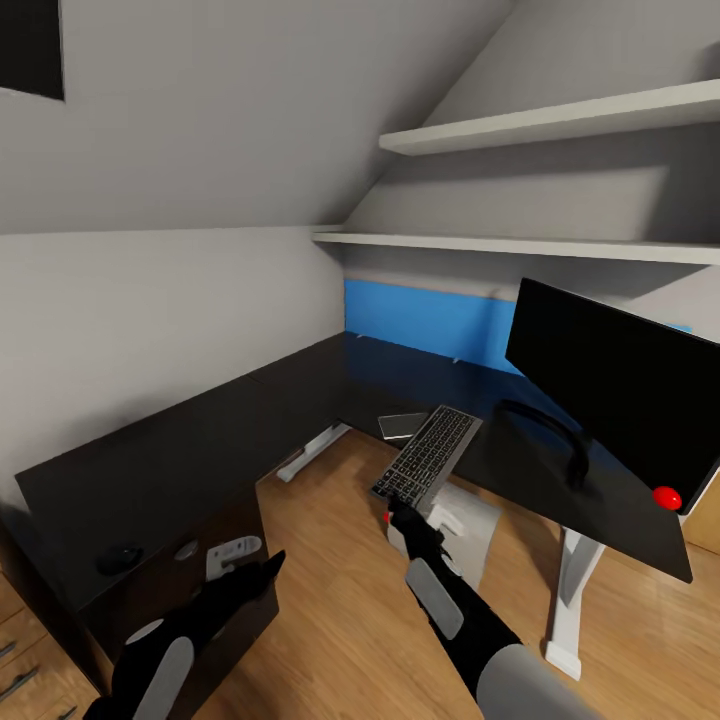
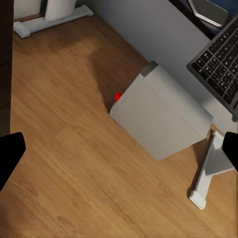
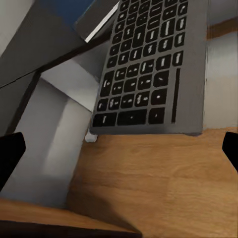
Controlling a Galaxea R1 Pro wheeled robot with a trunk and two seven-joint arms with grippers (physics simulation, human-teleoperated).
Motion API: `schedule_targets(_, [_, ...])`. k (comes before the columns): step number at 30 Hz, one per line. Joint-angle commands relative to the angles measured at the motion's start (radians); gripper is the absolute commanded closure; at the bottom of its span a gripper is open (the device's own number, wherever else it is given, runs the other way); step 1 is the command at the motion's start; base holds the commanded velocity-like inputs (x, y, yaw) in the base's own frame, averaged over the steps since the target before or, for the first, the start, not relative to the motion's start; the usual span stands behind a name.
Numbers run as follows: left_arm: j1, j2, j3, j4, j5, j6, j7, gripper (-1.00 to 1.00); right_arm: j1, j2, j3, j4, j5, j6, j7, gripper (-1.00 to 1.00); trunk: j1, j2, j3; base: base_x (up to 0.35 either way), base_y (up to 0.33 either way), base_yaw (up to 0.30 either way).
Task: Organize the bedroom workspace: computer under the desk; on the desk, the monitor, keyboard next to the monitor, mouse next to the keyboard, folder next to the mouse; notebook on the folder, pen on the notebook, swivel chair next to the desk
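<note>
Step in hand: keyboard placement. My right gripper (image 1: 392, 515) hangs with fingers spread, empty, just beneath the one slim black keyboard (image 1: 426, 452), which overhangs the black L-shaped desk's (image 1: 200, 450) front edge. Next move: close on its near end and push it fully on, beside the one black monitor (image 1: 615, 385). My left gripper (image 1: 262, 570) is spread, empty.

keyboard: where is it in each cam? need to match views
Head view: keyboard centre, overhanging the desk edge, just beyond the right gripper.
Left wrist view: its corner at upper right.
Right wrist view: upper middle, keys facing the camera.
Shared landmark: the pale computer case on the floor below it.
</note>
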Motion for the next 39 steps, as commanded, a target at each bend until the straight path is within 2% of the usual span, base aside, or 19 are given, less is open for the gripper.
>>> schedule_targets(1, [-0.001, 0.001, -0.001, -0.01, 0.01, 0.004, 0.006, -1.0, -0.001, -0.012, 0.006, -0.003, -0.071, -0.006, 0.007, -1.0, 0.0, -0.001, -0.001, 0.0, 0.0, 0.0])
schedule_targets(2, [-0.001, 0.001, 0.0, -0.015, 0.01, 0.004, 0.006, -1.0, -0.001, -0.017, 0.006, -0.003, -0.1, -0.005, 0.012, -1.0, 0.0, -0.001, -0.001, 0.0, 0.0, 0.0])
schedule_targets(3, [-0.001, 0.001, 0.001, -0.033, 0.014, 0.005, 0.007, -1.0, -0.001, -0.031, 0.005, -0.005, -0.212, -0.001, 0.022, -1.0, 0.0, -0.001, -0.001, 0.0, 0.0, 0.0])
schedule_targets(4, [-0.001, 0.001, 0.002, -0.039, 0.019, 0.005, 0.007, -1.0, -0.001, -0.035, 0.006, -0.005, -0.26, 0.001, 0.024, -1.0, 0.0, -0.001, -0.001, 0.0, 0.0, 0.0])
schedule_targets(7, [-0.001, 0.001, 0.002, -0.046, 0.032, 0.006, 0.007, -1.0, -0.001, -0.04, 0.008, 0.003, -0.335, 0.002, 0.027, -1.0, 0.008, -0.015, -0.007, 0.0, 0.0, 0.0])
schedule_targets(9, [-0.001, 0.001, 0.002, -0.048, 0.035, 0.006, 0.008, -1.0, -0.001, -0.041, 0.008, 0.018, -0.354, 0.003, 0.028, -1.0, 0.015, -0.029, -0.014, 0.0, 0.0, 0.0])
schedule_targets(14, [-0.001, 0.002, 0.002, -0.05, 0.038, 0.007, 0.009, -1.0, -0.001, -0.042, 0.009, 0.041, -0.369, 0.003, 0.03, -1.0, 0.035, -0.064, -0.029, 0.0, 0.0, 0.0])
schedule_targets(17, [0.015, 0.015, 0.015, -0.051, 0.054, 0.024, 0.008, -1.0, -0.002, -0.025, 0.026, 0.057, -0.387, -0.014, 0.047, -1.0, 0.034, -0.063, -0.029, 0.0, 0.0, 0.0])
schedule_targets(19, [0.015, 0.01, 0.015, -0.052, 0.065, 0.035, 0.008, -1.0, -0.001, -0.014, 0.037, 0.052, -0.395, -0.025, 0.058, -1.0, 0.034, -0.063, -0.029, 0.0, 0.0, 0.0])
schedule_targets(21, [0.015, -0.002, 0.015, -0.055, 0.058, 0.025, 0.009, -1.0, -0.001, -0.014, 0.042, 0.041, -0.383, -0.025, 0.069, -1.0, 0.034, -0.063, -0.029, 0.0, 0.0, 0.0])
schedule_targets(27, [0.015, -0.008, 0.015, -0.058, 0.031, 0.016, 0.011, -1.0, 0.001, -0.022, 0.008, 0.038, -0.351, 0.008, 0.103, -1.0, 0.054, -0.098, -0.045, 0.0, 0.0, 0.0])
schedule_targets(39, [0.015, -0.01, 0.013, -0.059, 0.03, 0.015, 0.011, -1.0, 0.002, -0.025, -0.004, 0.043, -0.351, 0.009, 0.17, -1.0, 0.1, -0.182, -0.082, 0.0, 0.0, 0.0])
